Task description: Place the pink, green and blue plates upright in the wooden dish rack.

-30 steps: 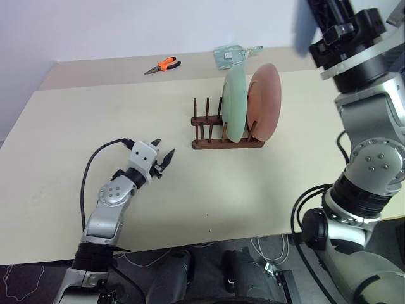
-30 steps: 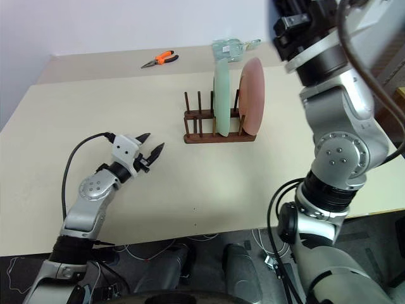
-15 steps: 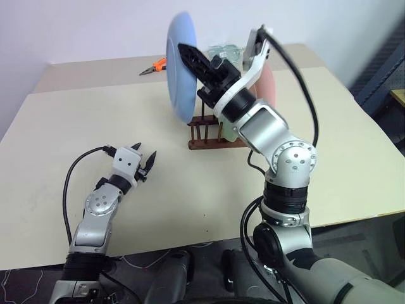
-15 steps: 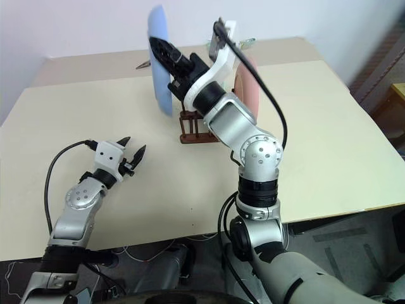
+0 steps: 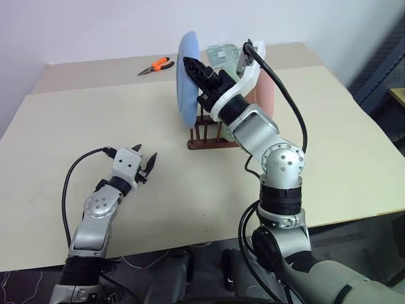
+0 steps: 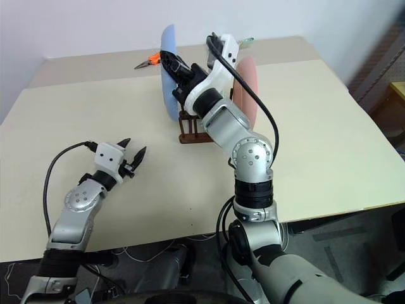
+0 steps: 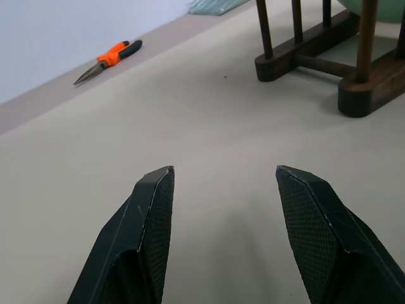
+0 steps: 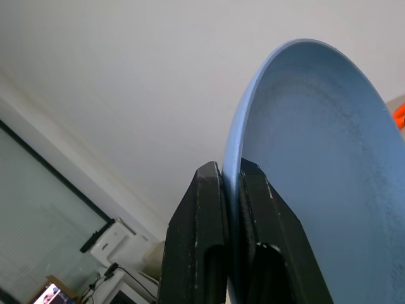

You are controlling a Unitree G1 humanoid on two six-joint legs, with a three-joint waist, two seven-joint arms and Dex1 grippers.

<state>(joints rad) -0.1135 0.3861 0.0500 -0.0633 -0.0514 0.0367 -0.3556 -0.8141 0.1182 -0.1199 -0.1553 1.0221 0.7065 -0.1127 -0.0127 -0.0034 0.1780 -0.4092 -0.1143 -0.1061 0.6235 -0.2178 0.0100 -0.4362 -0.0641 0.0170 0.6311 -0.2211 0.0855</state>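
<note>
Since the frame of 1 second ago, when most of it showed at the right side, the right arm has swung across into the centre of the head views, and the right gripper (image 5: 195,68) now holds the blue plate (image 5: 186,79) upright in the upper middle of the frame, above and at the left end of the wooden dish rack (image 5: 205,133). Its 2 black fingers (image 8: 201,209) are pressed tight on the plate's rim, 1 on each face, as the right wrist view shows with the plate's blue hollow beside them. The rack stands in the upper centre of the table (image 5: 76,126), with bare pegs at its left end. The pink plate (image 5: 267,95) stands upright at the rack's right end, largely hidden behind the right arm; of the green plate just a sliver (image 7: 380,9) shows, at the upper right corner of the left wrist view beside a peg. The left gripper (image 5: 147,158) sits low in the lower left of the frame, just over the table, its jaws standing about half open and gripping nothing, well apart from the rack. Orange-handled pliers (image 5: 155,65) lie on the far strip of the table in the upper left, and a clear packet (image 5: 221,54) lies behind the rack.
</note>
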